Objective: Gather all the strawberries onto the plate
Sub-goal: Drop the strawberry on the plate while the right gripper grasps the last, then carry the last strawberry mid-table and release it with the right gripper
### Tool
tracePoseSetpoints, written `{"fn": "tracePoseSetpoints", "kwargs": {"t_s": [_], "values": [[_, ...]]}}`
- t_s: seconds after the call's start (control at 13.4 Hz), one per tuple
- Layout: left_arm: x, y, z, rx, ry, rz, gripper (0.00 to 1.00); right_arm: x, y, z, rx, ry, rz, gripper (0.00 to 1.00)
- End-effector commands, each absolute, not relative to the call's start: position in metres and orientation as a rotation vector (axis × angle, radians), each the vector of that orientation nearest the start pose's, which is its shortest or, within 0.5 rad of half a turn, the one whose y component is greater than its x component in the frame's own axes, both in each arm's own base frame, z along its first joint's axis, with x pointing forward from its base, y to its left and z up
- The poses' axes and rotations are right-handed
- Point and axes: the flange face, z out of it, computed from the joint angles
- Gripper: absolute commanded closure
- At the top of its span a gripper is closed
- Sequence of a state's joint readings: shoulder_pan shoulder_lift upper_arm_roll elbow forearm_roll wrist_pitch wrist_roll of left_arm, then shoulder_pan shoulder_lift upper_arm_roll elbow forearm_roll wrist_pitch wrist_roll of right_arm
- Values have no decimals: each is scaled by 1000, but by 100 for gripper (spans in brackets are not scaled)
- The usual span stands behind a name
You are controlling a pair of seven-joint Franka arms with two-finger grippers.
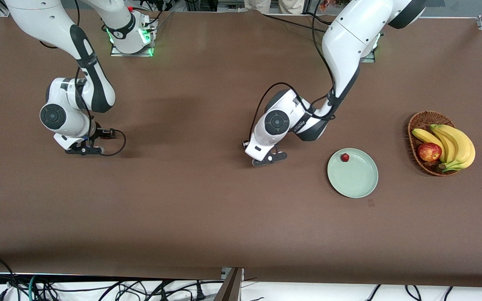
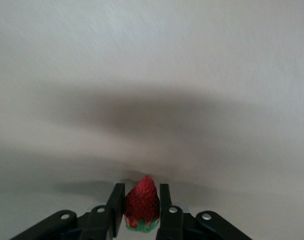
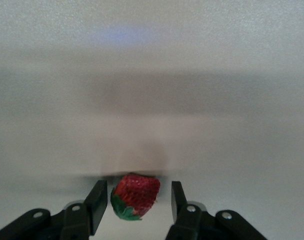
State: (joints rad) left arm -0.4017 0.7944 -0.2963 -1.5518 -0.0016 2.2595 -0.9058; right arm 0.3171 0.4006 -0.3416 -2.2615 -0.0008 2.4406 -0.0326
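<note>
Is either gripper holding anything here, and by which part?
The left gripper grips a strawberry by its sides, tip pointing out from the fingers. The right gripper is open, a second strawberry lying loose between its fingers, not held.

Both arms bend low over the table: left gripper (image 2: 141, 212) clamped on a strawberry (image 2: 141, 203), right gripper (image 3: 134, 207) spread around another strawberry (image 3: 135, 194).
</note>
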Motion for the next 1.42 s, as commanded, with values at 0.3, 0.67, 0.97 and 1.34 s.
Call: {"fn": "tracePoseSetpoints", "kwargs": {"t_s": [0.3, 0.67, 0.97, 1.34], "values": [[633, -265, 265, -3173, 5, 503, 100, 510, -19, 186, -3230, -40, 295, 75], [664, -160, 243, -3093, 248, 468, 96, 563, 69, 237, -3189, -96, 71, 75], [669, -143, 233, -3115, 265, 488, 0, 572, 212, 249, -3106, 94, -13, 75], [659, -187, 244, -3112, 129, 484, 0, 553, 415, 237, -2974, 476, -49, 75]]}}
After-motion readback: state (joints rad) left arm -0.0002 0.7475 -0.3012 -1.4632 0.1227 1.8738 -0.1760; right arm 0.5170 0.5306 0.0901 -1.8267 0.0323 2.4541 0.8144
